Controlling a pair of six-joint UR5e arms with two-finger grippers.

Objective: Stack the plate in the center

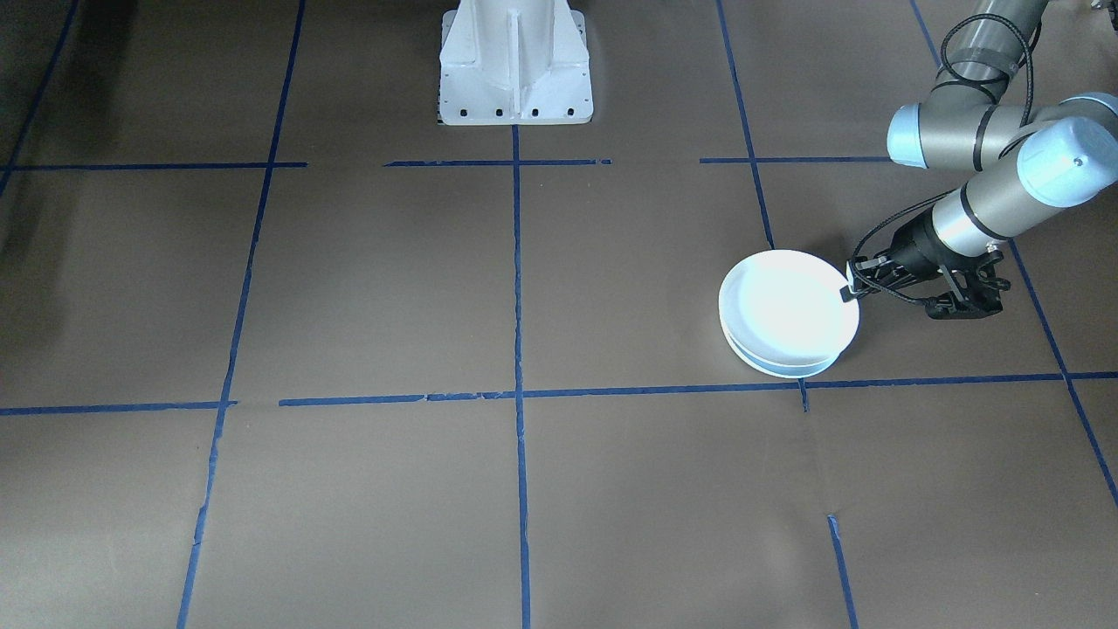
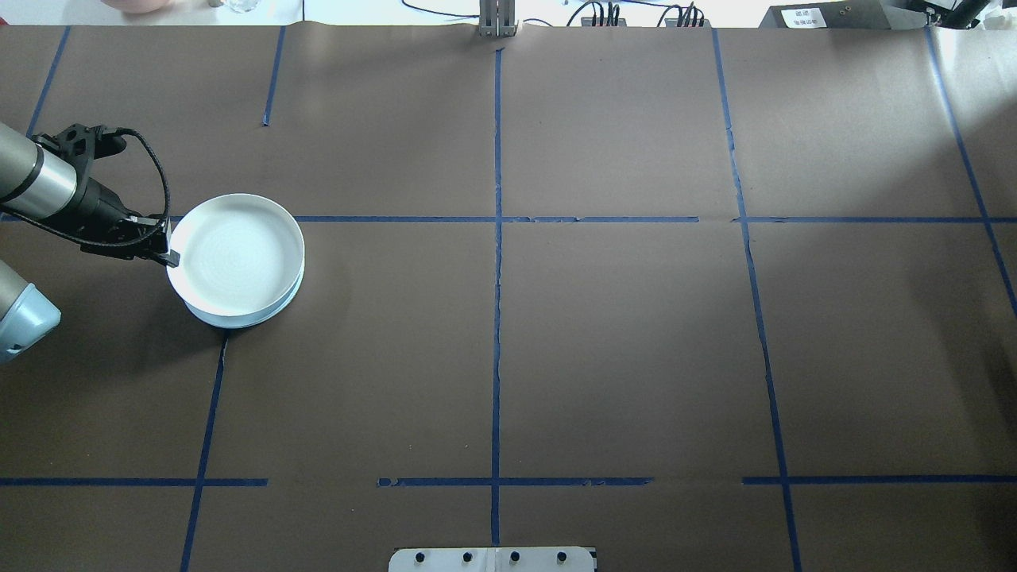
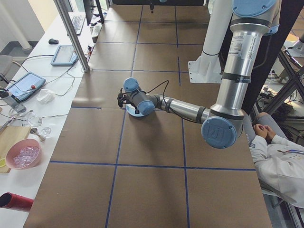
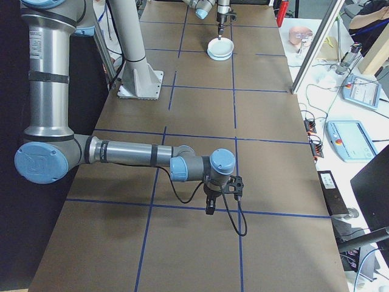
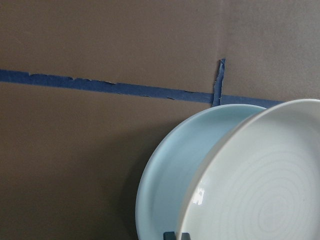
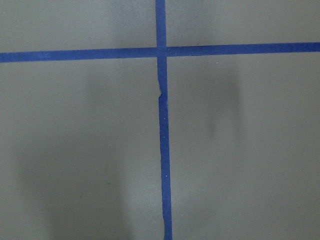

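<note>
The left wrist view, closest in, shows what the wide views cannot: the upper plate [image 5: 270,185] is white with faint concentric rings, and sits offset over a pale bluish plate [image 5: 170,175] whose raised rim peeks out beside it. A dark fingertip [image 5: 177,236] shows at the bottom edge on the upper plate's rim. In the overhead view the stack lies on the table [image 2: 604,349] at its left side, by a crossing of blue tape lines [image 2: 497,238], not in the middle square. The left gripper [image 2: 168,253] has its fingers closed thin on the upper plate's rim, pinching it. The right gripper [image 4: 209,207] appears only in the right-side view, above the brown paper; whether its fingers are spread or together I cannot tell.
</note>
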